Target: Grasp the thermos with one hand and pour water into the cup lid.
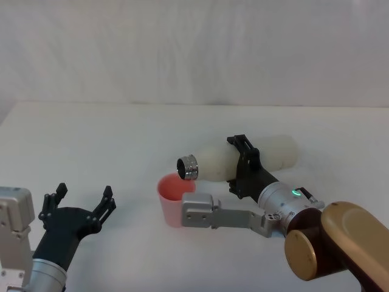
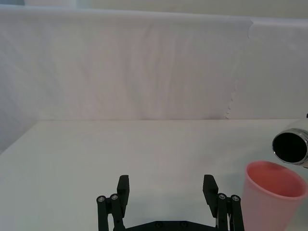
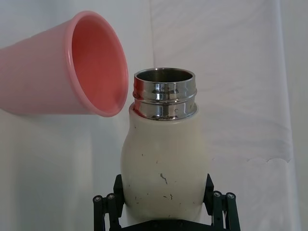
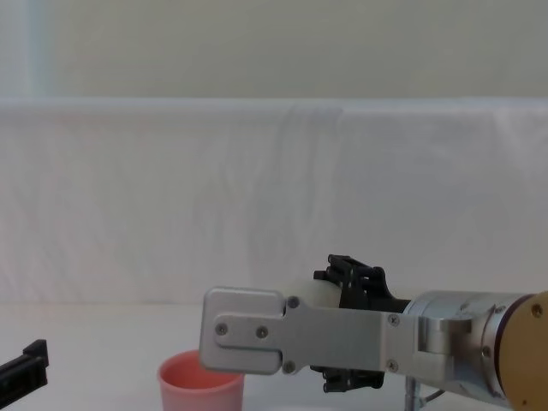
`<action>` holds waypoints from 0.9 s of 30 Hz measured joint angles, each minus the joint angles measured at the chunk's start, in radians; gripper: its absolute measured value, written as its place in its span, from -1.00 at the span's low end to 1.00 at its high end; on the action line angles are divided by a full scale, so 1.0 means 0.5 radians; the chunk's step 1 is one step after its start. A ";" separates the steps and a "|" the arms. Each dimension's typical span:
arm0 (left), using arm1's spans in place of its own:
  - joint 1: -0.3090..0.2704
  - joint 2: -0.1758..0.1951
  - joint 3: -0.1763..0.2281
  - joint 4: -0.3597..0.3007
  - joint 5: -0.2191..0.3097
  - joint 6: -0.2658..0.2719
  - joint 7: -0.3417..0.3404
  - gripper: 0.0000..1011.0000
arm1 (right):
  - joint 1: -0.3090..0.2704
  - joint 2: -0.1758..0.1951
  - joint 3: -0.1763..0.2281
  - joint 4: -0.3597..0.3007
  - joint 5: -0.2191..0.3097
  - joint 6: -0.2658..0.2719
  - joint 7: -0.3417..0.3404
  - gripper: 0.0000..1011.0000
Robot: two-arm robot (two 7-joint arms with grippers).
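**Thermos tipped over the pink cup lid**

The white desk (image 1: 109, 134) spreads wide in front of a draped white backdrop (image 2: 120, 67). Over its right half the right arm reaches in, and the right gripper (image 1: 242, 164) has its black fingers clamped on either side of the thermos (image 1: 213, 161) around the cream-white body. The thermos lies close to horizontal in the air, base toward the right, its shiny steel neck pointing left and slightly down. The open mouth hangs just above the far rim of the cup lid (image 1: 172, 198), which stands upright on the desk near the middle, partly hidden by the arm's grey link in the head view. In the right wrist view the neck sits right beside the pink rim; whether any water is running out cannot be told.

The left gripper (image 1: 78, 204) hovers low at the desk's near left, well apart from the cup lid, its fingers spread wide with nothing between them.
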 joint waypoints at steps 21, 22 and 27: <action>0.000 0.000 0.000 0.000 0.000 0.000 0.000 0.98 | 0.002 0.005 -0.015 -0.009 -0.054 0.011 0.009 0.89; 0.000 0.000 0.000 0.000 0.000 0.000 0.000 0.98 | 0.001 0.005 -0.015 -0.009 -0.055 0.012 0.009 0.89; 0.000 0.000 0.000 0.000 0.000 0.000 0.000 0.98 | 0.002 0.008 -0.014 -0.012 -0.063 0.013 0.013 0.89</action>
